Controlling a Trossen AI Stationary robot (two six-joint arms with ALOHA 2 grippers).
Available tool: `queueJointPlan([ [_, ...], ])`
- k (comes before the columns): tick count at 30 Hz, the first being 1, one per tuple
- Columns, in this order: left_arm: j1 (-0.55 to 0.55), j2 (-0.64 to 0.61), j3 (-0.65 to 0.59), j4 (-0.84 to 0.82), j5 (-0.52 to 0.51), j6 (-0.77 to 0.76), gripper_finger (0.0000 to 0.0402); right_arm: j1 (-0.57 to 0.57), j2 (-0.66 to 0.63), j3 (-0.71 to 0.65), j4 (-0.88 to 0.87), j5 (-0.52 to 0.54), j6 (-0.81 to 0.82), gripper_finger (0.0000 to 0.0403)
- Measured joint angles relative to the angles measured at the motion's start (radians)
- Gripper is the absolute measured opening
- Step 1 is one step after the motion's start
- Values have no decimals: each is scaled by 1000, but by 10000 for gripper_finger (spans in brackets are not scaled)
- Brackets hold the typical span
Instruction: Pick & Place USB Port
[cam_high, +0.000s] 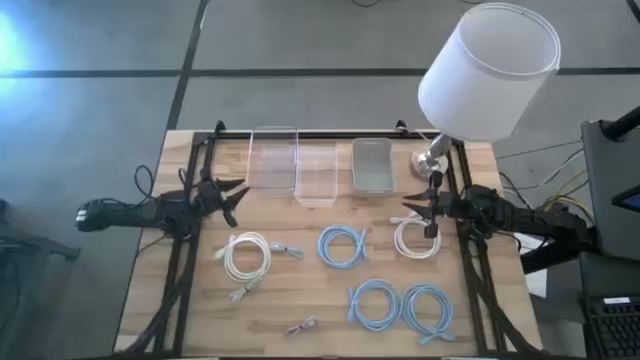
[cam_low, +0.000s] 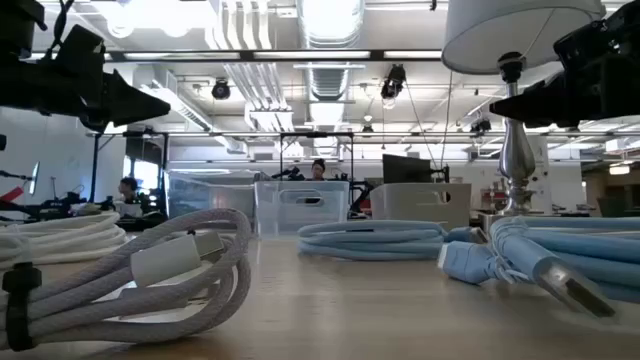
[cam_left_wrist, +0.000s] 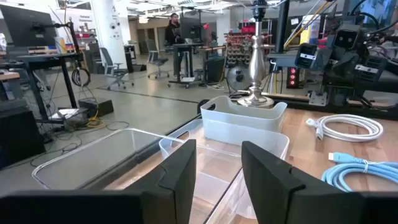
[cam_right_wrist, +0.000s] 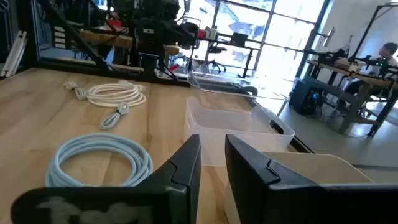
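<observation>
Hovering at the table's left edge, the left gripper (cam_high: 238, 197) has its fingers (cam_left_wrist: 180, 171) parted by a moderate gap w/ nothing between them. It touches no cable and sits just beside the nearest clear bin (cam_high: 272, 158). Right gripper (cam_high: 412, 207) mirrors it on the right side, by the lamp (cam_high: 487, 72). Its fingers (cam_right_wrist: 187, 163) show a narrower gap, also empty, and it hangs above the white cable (cam_high: 416, 239) near the lamp base, apart from it.

Three bins line the far edge: two clear ones, then a frosted bin (cam_high: 371, 164).

Cables lie loose on the wood. A 2nd white coil (cam_high: 247, 256) sits mid-left. Three blue coils: one centre (cam_high: 342, 245), two near the front (cam_high: 375, 303) (cam_high: 428, 307). A small lilac cable (cam_high: 301, 326) lies at the front edge.

In the low view the lilac cable's plug (cam_low: 178, 258) fills the foreground, w/ a blue USB plug (cam_low: 567, 287) to its right.
</observation>
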Motion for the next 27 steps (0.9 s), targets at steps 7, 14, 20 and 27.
queueJointPlan([
  [7, 0, 0, 0, 0, 0, 0, 133, 0, 0, 0, 0, 0, 0, 75],
  [14, 0, 0, 0, 0, 0, 0, 133, 0, 0, 0, 0, 0, 0, 85],
  [20, 0, 0, 0, 0, 0, 0, 133, 0, 0, 0, 0, 0, 0, 84],
  [27, 1, 0, 0, 0, 0, 0, 133, 0, 0, 0, 0, 0, 0, 71],
])
